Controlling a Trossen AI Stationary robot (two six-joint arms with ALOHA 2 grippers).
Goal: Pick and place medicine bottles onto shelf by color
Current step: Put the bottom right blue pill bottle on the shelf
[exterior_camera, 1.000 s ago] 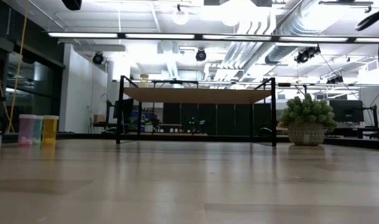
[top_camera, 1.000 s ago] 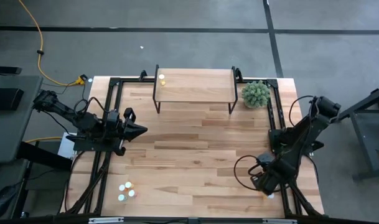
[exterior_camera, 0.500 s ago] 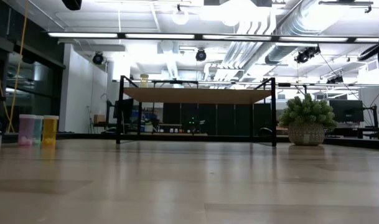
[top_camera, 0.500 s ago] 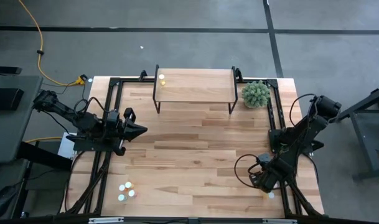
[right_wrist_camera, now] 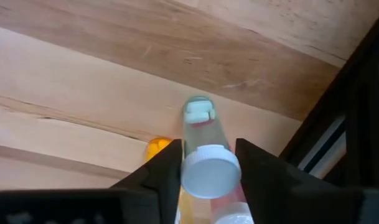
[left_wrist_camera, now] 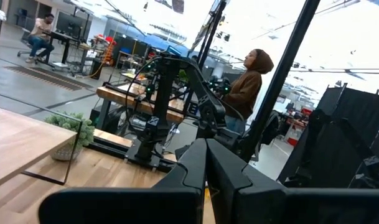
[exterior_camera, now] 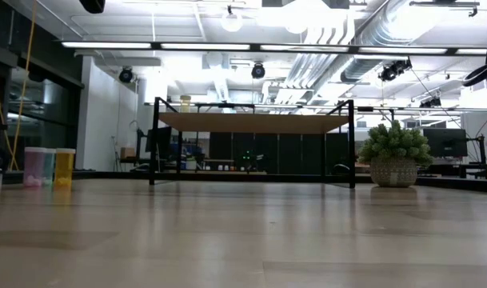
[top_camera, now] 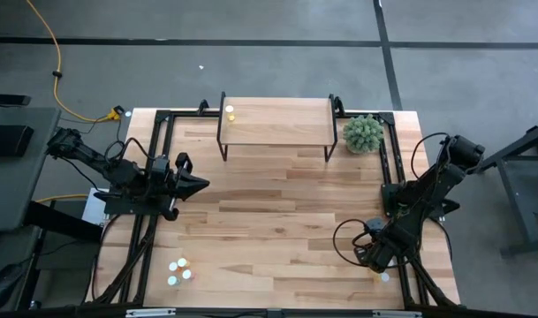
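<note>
My right gripper (right_wrist_camera: pixel 208 177) is open at the table's near right corner (top_camera: pixel 379 256), pointing down. Its fingers stand on either side of a pale teal bottle with a white cap (right_wrist_camera: pixel 210 171) that stands upright on the table. I cannot tell whether they touch it. An orange-yellow bottle (right_wrist_camera: pixel 158 148) and another white cap (right_wrist_camera: pixel 229 214) stand close by. One yellow bottle (top_camera: pixel 230 111) stands on the shelf (top_camera: pixel 277 119) at its far left corner. Four bottles (top_camera: pixel 178 269) stand near the near left corner. My left gripper (top_camera: pixel 198 184) is shut and empty at the left.
A fuzzy green plant in a pot (top_camera: pixel 363 132) stands right of the shelf. Black frame rails (top_camera: pixel 388 177) run along the table's left and right sides. A person (left_wrist_camera: pixel 248 87) stands beyond the table's right side. Bare wood (top_camera: pixel 277 212) lies between the arms.
My right arm has gone down a little over the bottles at the near right corner; its cable has sunk in the low view.
</note>
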